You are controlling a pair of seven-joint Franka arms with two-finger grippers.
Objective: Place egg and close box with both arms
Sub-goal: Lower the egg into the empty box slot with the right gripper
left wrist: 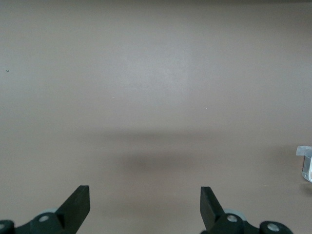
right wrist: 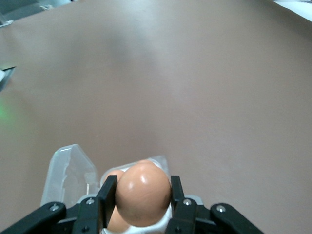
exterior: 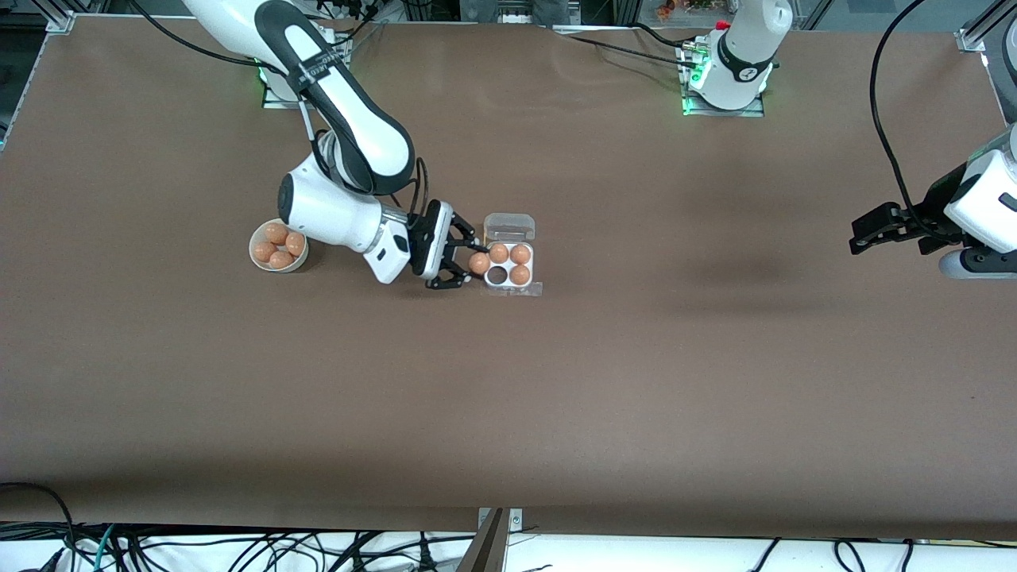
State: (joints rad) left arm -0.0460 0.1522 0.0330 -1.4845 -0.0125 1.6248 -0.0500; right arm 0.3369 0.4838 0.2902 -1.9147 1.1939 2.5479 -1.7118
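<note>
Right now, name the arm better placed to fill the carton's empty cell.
Right. The right gripper already clamps a tan-orange egg at the edge of the clear-plastic four-cell egg carton, beside its empty cell. The left gripper waits open over bare table.

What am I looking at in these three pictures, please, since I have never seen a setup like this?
Two white robot arms stand at a brown table. The large picture is taken from high up, facing them; each of the other two comes from a camera on one arm's wrist.

On the table lies a clear plastic egg box with its lid open: three cells are filled, and the one nearer to the front camera at the right arm's end is empty. A white bowl of eggs stands toward the right arm's end of the table.

The right tool is shut on an egg at the box's edge. The left tool waits, open, over bare table toward the left arm's end.
</note>
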